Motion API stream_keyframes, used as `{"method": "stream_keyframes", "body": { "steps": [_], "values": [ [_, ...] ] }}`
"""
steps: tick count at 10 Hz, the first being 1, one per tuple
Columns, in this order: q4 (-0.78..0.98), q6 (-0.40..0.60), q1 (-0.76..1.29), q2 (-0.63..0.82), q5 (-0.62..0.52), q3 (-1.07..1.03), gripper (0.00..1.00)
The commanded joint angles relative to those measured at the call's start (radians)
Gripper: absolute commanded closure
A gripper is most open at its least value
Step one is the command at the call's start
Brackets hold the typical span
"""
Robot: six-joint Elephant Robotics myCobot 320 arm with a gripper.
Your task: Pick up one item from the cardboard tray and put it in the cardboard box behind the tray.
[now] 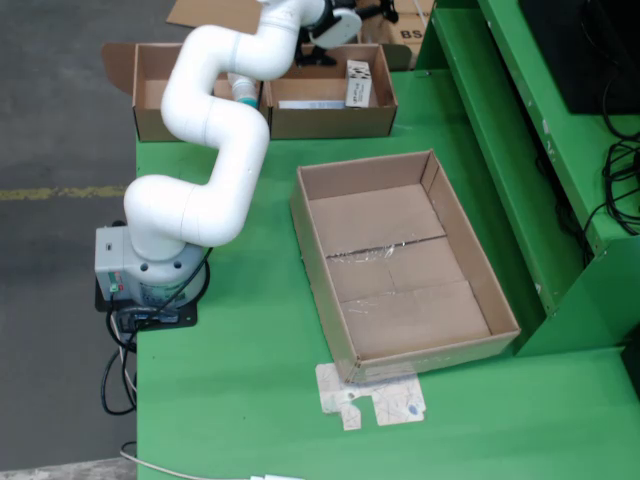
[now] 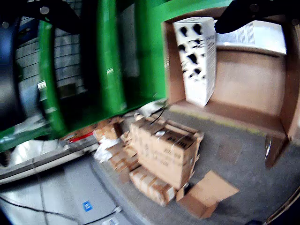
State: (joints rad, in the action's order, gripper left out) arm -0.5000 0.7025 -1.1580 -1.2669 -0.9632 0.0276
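Note:
The large cardboard tray lies on the green table, and I see nothing inside it. Behind it stands a cardboard box holding an upright white carton with black markings and a flat white item. My gripper hovers above the back of that box, at the end of the white arm. In the wrist view the carton stands against the box wall, with the flat white item beside it. My dark fingers spread wide at the top of that view, and nothing is between them.
A second open box stands left of the first, with a teal-and-white object partly hidden behind the arm. A cut paper piece lies in front of the tray. A green shelf frame borders the right. Stacked cartons sit on the floor.

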Motion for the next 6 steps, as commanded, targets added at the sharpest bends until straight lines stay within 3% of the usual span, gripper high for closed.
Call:
{"method": "stream_keyframes", "body": {
  "steps": [1,6],
  "values": [
    [-0.012,0.015,-0.008,0.11,0.011,-0.028,0.0],
    [-0.012,-0.197,0.15,0.179,0.01,-0.028,0.0]
  ]
}}
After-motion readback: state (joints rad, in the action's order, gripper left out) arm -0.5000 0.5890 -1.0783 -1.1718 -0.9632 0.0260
